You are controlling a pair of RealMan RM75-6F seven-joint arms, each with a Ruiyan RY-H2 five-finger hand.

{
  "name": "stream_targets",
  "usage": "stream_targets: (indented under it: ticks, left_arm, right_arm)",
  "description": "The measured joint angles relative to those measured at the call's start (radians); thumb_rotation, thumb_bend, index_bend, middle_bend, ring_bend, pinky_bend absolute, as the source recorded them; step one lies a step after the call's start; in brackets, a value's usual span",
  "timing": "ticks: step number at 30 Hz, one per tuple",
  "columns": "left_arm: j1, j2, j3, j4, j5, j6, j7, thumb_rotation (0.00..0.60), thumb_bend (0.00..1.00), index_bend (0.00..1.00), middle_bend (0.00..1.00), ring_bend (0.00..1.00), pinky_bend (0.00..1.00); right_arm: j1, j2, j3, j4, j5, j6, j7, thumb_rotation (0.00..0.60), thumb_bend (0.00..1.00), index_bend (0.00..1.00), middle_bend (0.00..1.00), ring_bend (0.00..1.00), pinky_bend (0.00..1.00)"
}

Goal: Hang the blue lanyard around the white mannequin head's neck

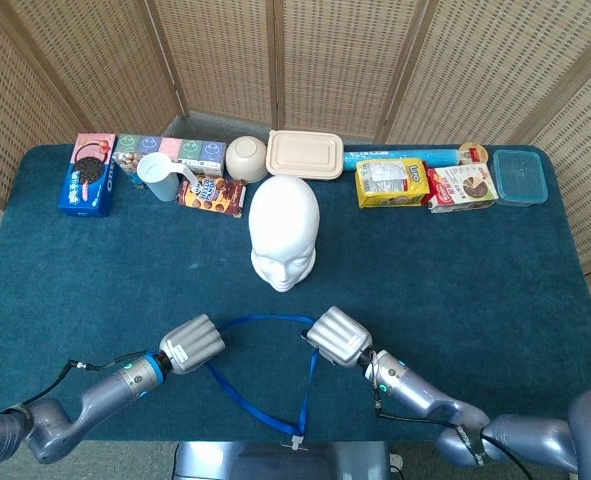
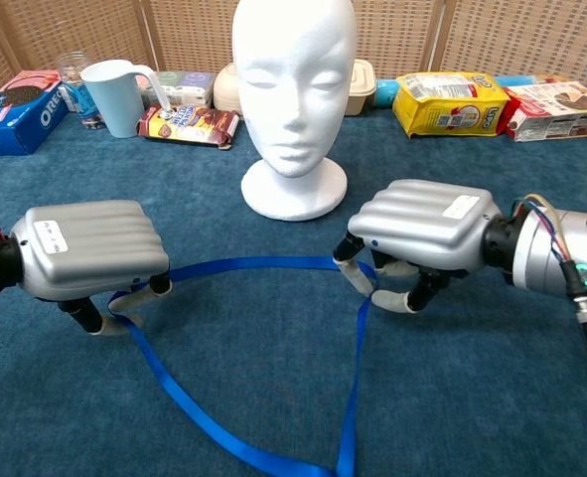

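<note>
left hand (image 2: 89, 248) and right hand (image 2: 422, 227): ribbed silver shells with small white labels, dark fingers with pale tips; silver-grey arms, black wrist cables, green wrist lights.

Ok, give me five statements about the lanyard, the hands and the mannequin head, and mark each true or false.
1. The blue lanyard already hangs around the mannequin head. False: it lies on the table in front of the head.
2. The left hand and the right hand are each at one side of the lanyard loop. True.
3. The mannequin head lies on its side. False: it stands upright on its base.
4. A white pitcher stands behind the head, on the robot's left. True.
5. The Oreo box sits at the table's right end. False: it is at the left end.
</note>
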State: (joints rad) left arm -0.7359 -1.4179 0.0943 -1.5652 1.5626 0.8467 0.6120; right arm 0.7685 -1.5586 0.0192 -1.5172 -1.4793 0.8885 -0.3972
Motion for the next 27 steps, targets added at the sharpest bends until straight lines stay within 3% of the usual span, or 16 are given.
stream_targets:
  ticks: [9,17,27]
  left_arm:
    - [0.012,0.033,0.0,-0.026,0.019,0.037,-0.089,0.549,0.36,0.77,1.0,1.0,1.0]
    - [0.009,0.055,0.007,-0.059,0.02,0.018,-0.108,0.555,0.36,0.77,1.0,1.0,1.0]
    - [0.019,0.087,-0.009,-0.092,0.037,0.07,-0.145,0.552,0.36,0.77,1.0,1.0,1.0]
  right_arm:
    - [-0.008,0.016,0.012,-0.033,-0.005,0.025,0.02,0.6,0.46,0.78,1.0,1.0,1.0]
    - [-0.005,0.012,0.012,-0.025,0.004,0.012,0.026,0.6,0.46,0.78,1.0,1.0,1.0]
    - [-0.015,0.033,0.018,-0.05,-0.002,0.041,0.041,0.6,0.46,0.78,1.0,1.0,1.0]
